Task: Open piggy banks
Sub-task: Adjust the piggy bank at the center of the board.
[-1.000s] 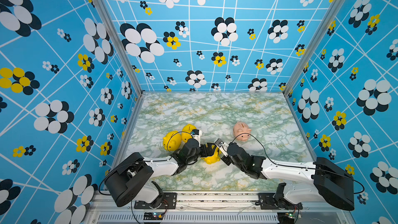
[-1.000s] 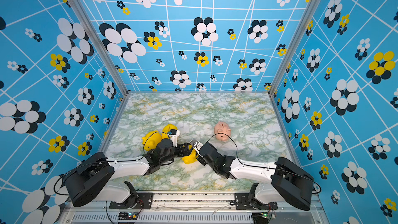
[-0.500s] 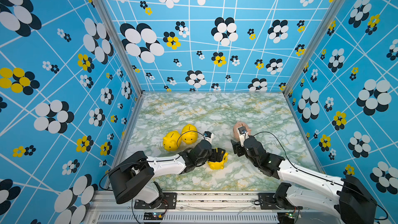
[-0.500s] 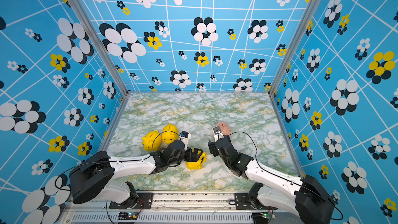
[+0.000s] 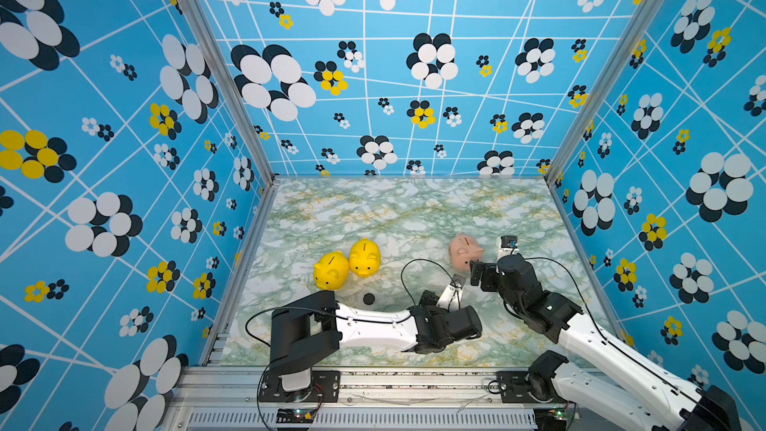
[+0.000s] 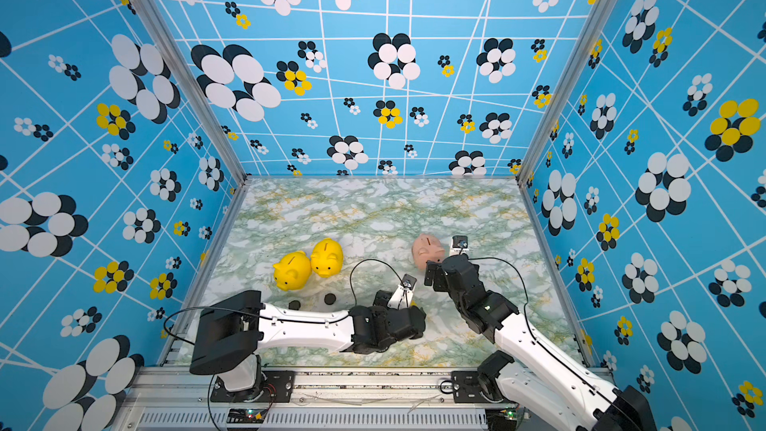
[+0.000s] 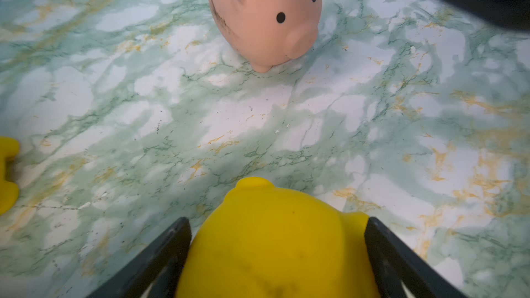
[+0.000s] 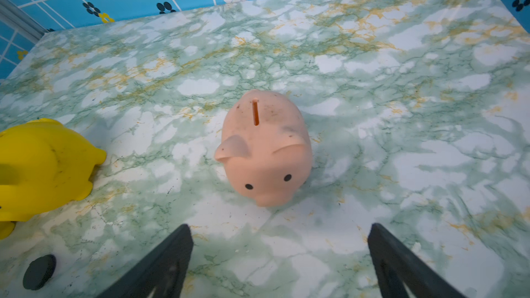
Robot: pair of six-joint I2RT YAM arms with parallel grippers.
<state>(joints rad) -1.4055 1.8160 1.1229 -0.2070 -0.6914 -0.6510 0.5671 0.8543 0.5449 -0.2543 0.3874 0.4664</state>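
In the left wrist view my left gripper (image 7: 276, 220) is open around a yellow piggy bank (image 7: 275, 247), one finger by each flank. In both top views that bank is hidden under the left gripper (image 5: 464, 323), which is low over the front middle of the table. The pink piggy bank (image 5: 466, 250) (image 8: 266, 150) stands upright, slot up and snout toward my right gripper (image 8: 279, 227). The right gripper is open and empty, a short way in front of that snout (image 5: 476, 275). Two more yellow piggy banks (image 5: 330, 270) (image 5: 364, 258) stand side by side at the left.
The table (image 5: 406, 209) has a green marble top and is boxed in by blue flowered walls. A loose black disc (image 5: 368, 298) lies just in front of the two yellow banks. A second disc (image 6: 294, 305) lies next to the first.
My right gripper has left the yellow bank, swung over to the pink one and opened its jaws. The left arm has moved the yellow bank to the right and nearer the front.
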